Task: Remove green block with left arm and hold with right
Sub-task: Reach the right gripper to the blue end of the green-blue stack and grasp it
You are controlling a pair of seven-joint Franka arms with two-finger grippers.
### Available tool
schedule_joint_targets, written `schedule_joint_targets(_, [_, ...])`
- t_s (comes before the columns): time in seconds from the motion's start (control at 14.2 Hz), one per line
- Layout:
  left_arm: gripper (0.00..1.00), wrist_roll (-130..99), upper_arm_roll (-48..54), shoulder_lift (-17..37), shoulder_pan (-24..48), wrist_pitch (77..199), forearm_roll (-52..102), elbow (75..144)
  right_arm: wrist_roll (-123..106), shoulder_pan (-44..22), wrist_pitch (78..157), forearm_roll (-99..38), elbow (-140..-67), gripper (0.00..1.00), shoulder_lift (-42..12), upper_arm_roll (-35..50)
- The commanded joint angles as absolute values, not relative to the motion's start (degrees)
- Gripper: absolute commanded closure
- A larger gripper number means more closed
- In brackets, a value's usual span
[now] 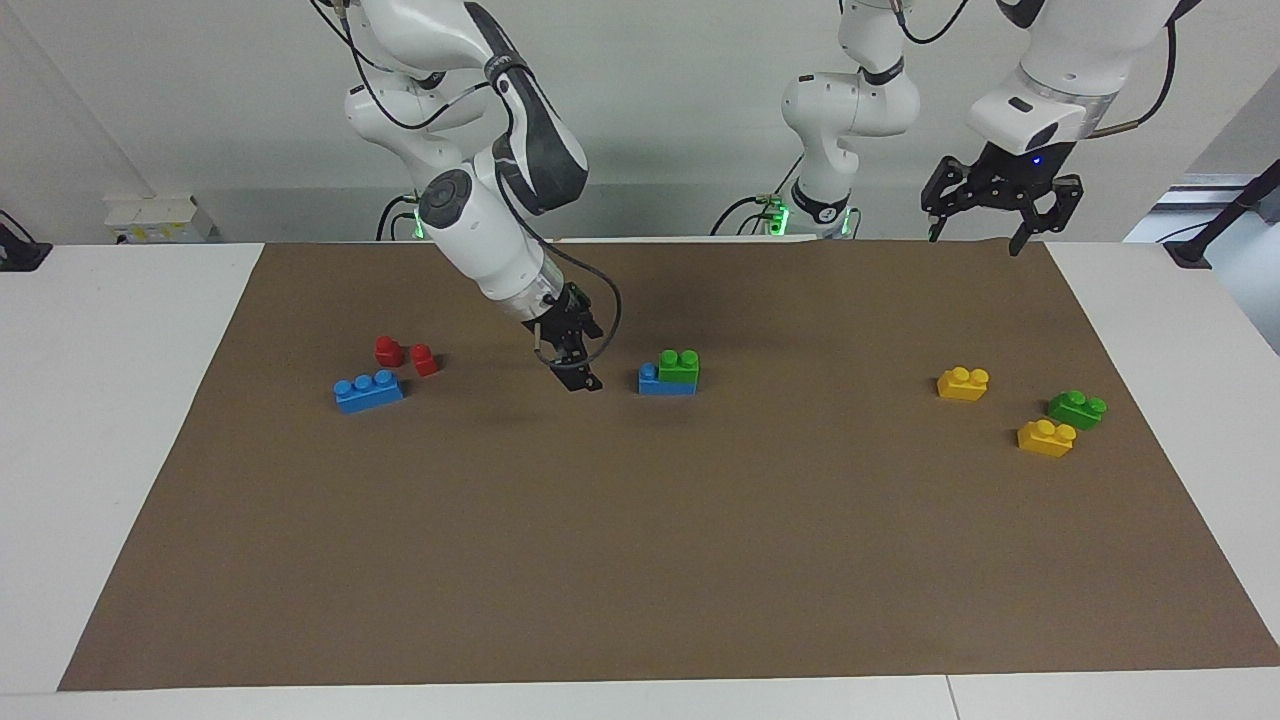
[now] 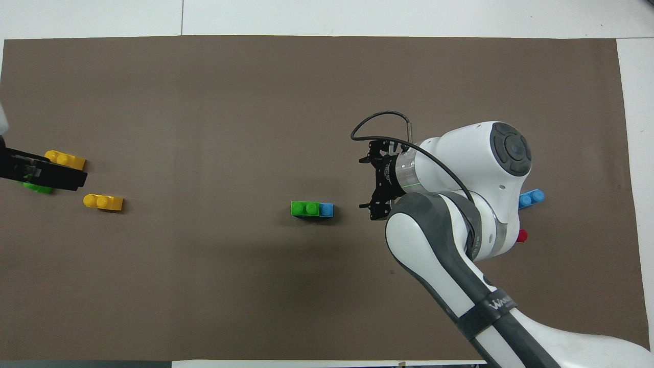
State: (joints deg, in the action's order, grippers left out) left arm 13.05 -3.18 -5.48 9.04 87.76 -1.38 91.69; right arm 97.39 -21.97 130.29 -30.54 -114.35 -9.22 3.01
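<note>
1. Green block point(image 1: 679, 365), seen in the facing view, sat pressed onto a blue brick point(image 1: 664, 381) near the middle of the brown mat point(image 1: 640, 560) on the desk point(image 1: 110, 420). It covered the studs at the left arm's end of the blue brick and left one blue stud bare.
2. In the same view my right claw point(image 1: 578, 376) was well above the mat, just beside the stack on the right arm's side, not touching it and holding nothing. Its fingers were wide open.
3. My left claw point(image 1: 1000, 215) moved high over the mat's edge at the left arm's end, fingers spread wide and empty.
4. From overhead, the green block point(image 2: 305, 208) and its blue brick point(image 2: 326, 209) lay in line with the right claw point(image 2: 375, 186), with a clear gap between them.
5. The left claw point(image 2: 48, 174) showed over a yellow brick point(image 2: 65, 159) and the darker green brick point(image 2: 37, 187).
6. I judged the step to be the right arm's approach to brace the blue base. Next it needed to close that gap and grip the blue brick only, leaving the green block free for the left arm to pull off.
</note>
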Motion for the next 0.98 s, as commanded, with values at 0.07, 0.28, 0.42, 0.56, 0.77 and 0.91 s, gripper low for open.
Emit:
schedule_joint_targets(0.07, [0.0,13.1,-3.6,-7.73,4.93,88.6,-1.85,94.83,96.86,-23.64,132.8,-33.21,-115.14,0.01,-11.68,2.81])
schedule_joint_targets(0.28, [0.0,13.01,-3.52,-8.17,4.13,88.86,-1.85,94.31,95.63,-25.39,134.82,-36.21,-114.88,0.01,-13.96,2.81])
schedule_joint_targets(0.42, [0.0,13.1,-3.25,-9.31,4.74,88.77,-1.76,94.83,95.63,-26.19,137.62,-36.21,-114.96,0.01,-15.29,2.81])
schedule_joint_targets(0.56, [0.0,11.09,-2.64,-10.72,5.1,89.03,-1.76,97.72,95.63,-27.51,139.12,-37.17,-114.87,0.01,-16.17,2.81])
schedule_joint_targets(0.77, [0.0,9.23,-2.55,-11.25,7.37,88.95,-1.58,98.17,95.45,-28.74,141.14,-37.53,-115.22,0.01,-16.96,2.81])
schedule_joint_targets(0.91, [0.0,5.65,-2.55,-11.34,9.92,88.51,-1.58,98.26,95.28,-29.7,142.38,-37.53,-115.93,0.01,-17.31,2.81])
